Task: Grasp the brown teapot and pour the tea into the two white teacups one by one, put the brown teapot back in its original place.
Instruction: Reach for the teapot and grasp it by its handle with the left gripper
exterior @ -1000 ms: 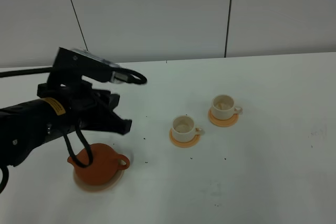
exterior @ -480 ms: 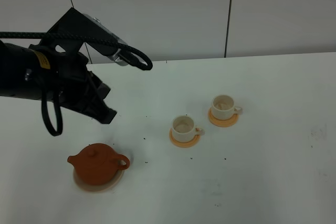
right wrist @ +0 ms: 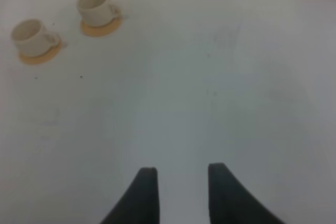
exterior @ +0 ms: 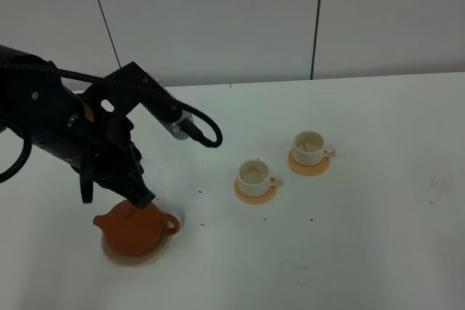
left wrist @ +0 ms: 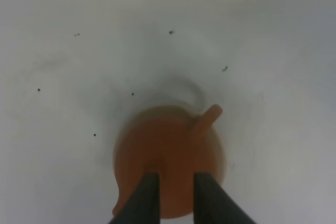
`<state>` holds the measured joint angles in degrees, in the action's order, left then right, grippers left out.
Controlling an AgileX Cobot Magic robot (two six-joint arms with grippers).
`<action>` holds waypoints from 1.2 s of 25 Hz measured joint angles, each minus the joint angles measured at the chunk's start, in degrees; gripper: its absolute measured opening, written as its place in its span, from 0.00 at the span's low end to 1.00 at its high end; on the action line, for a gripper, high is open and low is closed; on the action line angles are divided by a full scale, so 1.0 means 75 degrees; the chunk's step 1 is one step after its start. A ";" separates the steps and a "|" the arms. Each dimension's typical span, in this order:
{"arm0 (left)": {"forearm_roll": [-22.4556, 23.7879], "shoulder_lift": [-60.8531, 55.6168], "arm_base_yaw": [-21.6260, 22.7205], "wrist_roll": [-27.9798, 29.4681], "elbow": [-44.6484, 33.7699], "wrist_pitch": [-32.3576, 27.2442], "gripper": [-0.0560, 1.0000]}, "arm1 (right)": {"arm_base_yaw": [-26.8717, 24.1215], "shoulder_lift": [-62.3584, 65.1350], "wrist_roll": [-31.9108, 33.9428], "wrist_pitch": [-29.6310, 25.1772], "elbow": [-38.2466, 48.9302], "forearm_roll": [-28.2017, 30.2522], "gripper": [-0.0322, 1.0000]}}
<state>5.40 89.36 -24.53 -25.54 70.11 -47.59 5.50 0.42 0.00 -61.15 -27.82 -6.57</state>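
The teapot (exterior: 134,229) sits on its coaster (exterior: 158,250), our left tool (left wrist: 176,178) just above it, narrowly parted and empty; our right tool (right wrist: 178,174) is slightly open, empty. Both cups (exterior: 253,174), right of the teapot, look unfilled: we judge every step remains.

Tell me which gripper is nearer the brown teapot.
Left. The left gripper hangs just above the brown teapot. The right gripper is over bare table; its wrist view shows only the two white teacups.
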 joint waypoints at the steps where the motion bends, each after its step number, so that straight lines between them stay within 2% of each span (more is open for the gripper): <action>1: 0.0000 0.0021 0.0000 -0.0181 0.0000 -0.0030 0.27 | 0.0000 0.0000 0.0000 0.0000 0.0000 0.0000 0.26; 4: -0.0070 0.0069 0.0000 -0.0793 0.0000 -0.0192 0.27 | 0.0000 0.0000 0.0000 0.0000 0.0000 0.0000 0.26; 12: -0.0103 0.0074 0.0000 -0.3353 0.0000 -0.0855 0.27 | 0.0000 0.0000 0.0000 0.0000 0.0000 0.0000 0.26; 15: -0.0089 0.0074 0.0000 -0.3723 0.0000 -0.0876 0.27 | 0.0000 0.0000 0.0000 0.0000 0.0000 0.0000 0.26; 23: -0.0137 0.0074 0.0000 -0.3682 0.0000 -0.0424 0.27 | 0.0000 0.0000 0.0000 0.0000 0.0000 0.0000 0.26; 30: -0.1319 0.0077 0.0000 -0.2388 0.0000 -0.0302 0.27 | 0.0000 0.0000 0.0000 0.0000 0.0000 0.0000 0.26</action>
<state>-4.49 89.95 -24.53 -43.45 70.11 -49.85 5.50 0.42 0.00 -61.15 -27.82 -6.57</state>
